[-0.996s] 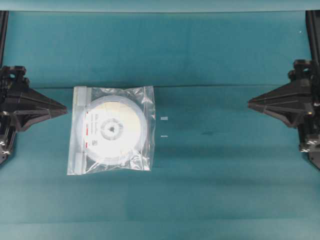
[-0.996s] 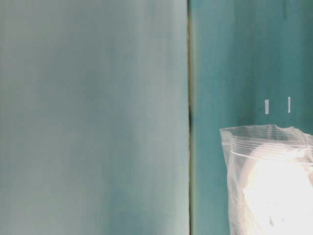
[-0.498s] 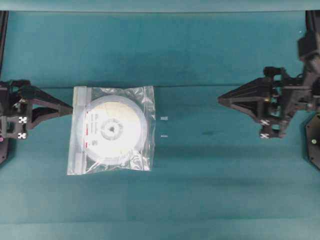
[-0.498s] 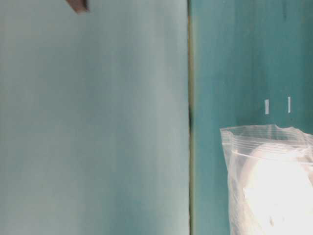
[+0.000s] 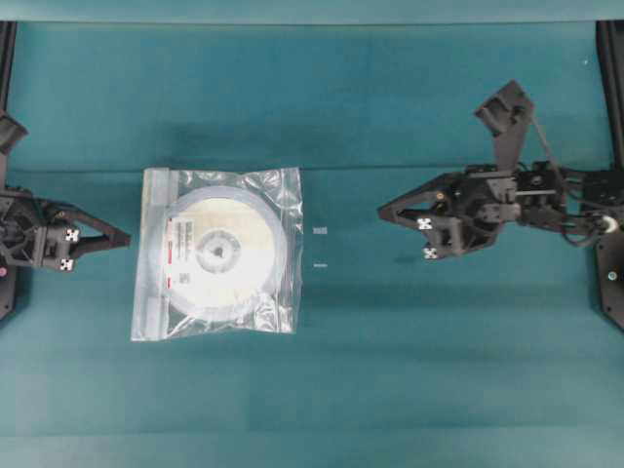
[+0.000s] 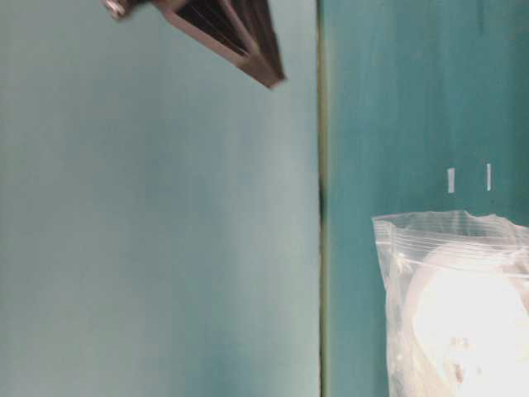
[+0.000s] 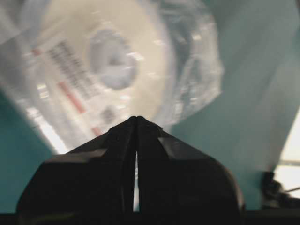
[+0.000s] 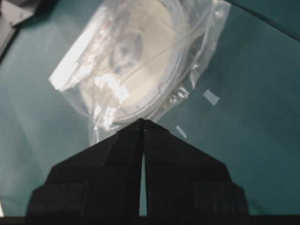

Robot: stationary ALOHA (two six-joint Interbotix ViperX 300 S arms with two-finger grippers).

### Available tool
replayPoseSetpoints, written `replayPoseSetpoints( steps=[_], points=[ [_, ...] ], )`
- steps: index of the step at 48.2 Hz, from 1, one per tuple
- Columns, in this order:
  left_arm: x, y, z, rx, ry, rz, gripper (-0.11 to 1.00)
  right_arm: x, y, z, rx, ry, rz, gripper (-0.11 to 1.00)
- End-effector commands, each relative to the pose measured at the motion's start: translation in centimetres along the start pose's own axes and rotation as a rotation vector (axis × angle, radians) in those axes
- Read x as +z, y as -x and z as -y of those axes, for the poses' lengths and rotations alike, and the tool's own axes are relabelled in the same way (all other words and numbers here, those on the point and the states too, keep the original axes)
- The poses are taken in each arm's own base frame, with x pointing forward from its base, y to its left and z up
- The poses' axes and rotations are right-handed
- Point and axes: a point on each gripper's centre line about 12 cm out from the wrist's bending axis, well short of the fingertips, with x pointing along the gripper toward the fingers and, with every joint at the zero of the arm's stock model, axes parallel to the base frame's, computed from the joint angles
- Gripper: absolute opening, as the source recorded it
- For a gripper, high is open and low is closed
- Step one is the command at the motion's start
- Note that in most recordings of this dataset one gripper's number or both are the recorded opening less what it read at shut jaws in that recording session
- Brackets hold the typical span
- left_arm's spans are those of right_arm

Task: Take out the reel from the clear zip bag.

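The clear zip bag (image 5: 283, 190) lies flat on the teal table, left of centre, its whitish zip strip (image 5: 151, 253) along the left edge. Inside it lies the reel (image 5: 219, 252), white with a cream centre and a red-striped label. My left gripper (image 5: 125, 237) is shut, its tip just left of the zip strip and apart from it; its wrist view has the reel (image 7: 108, 61) blurred ahead of the tips (image 7: 137, 118). My right gripper (image 5: 383, 211) is shut and empty, well right of the bag. In its wrist view the bag (image 8: 206, 33) lies beyond the tips (image 8: 143, 121).
Two small white tape marks (image 5: 321, 231) (image 5: 321, 265) sit on the table between the bag and the right gripper. A seam (image 6: 321, 198) runs across the teal table. The table-level view shows the bag's corner (image 6: 397, 240) and the right gripper's tip (image 6: 273, 81).
The right arm has swung out from the right edge and moved left towards the bag. The left arm has tilted and its tip dropped. The bag has not moved.
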Motion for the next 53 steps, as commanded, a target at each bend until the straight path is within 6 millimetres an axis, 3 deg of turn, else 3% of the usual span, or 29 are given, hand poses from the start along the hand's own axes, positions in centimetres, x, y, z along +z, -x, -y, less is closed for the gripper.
replayPoseSetpoints(
  steps=[1, 8, 23, 33, 39, 49, 53],
  points=[
    [-0.1, -0.1, -0.6, 0.002, -0.001, 0.01, -0.02, 0.4, -0.9, -0.6, 0.009, -0.023, 0.013, 0.03],
    [-0.3, 0.0, -2.4, 0.055, 0.031, 0.026, -0.02, 0.2, -1.7, -0.4, -0.006, -0.038, 0.003, 0.17],
    [-0.7, -0.3, -4.0, 0.113, 0.052, 0.02, -0.01, 0.2, -2.5, 0.2, -0.036, -0.088, 0.002, 0.74],
    [-0.7, -1.1, -4.1, 0.098, 0.055, 0.028, 0.04, 0.1, -3.2, 0.4, -0.046, -0.093, 0.004, 0.78],
    [-0.7, -1.9, -4.1, 0.105, 0.056, 0.021, 0.25, -0.2, -3.7, 0.6, -0.054, -0.091, 0.002, 0.78],
    [-0.6, -3.5, -4.3, 0.159, 0.058, -0.014, 0.85, -0.7, -4.5, 0.9, -0.069, -0.086, -0.011, 0.78],
    [-0.5, -4.1, -4.2, 0.177, 0.059, -0.026, 0.97, -0.7, -4.6, 0.9, -0.071, -0.089, -0.011, 0.78]
  ],
)
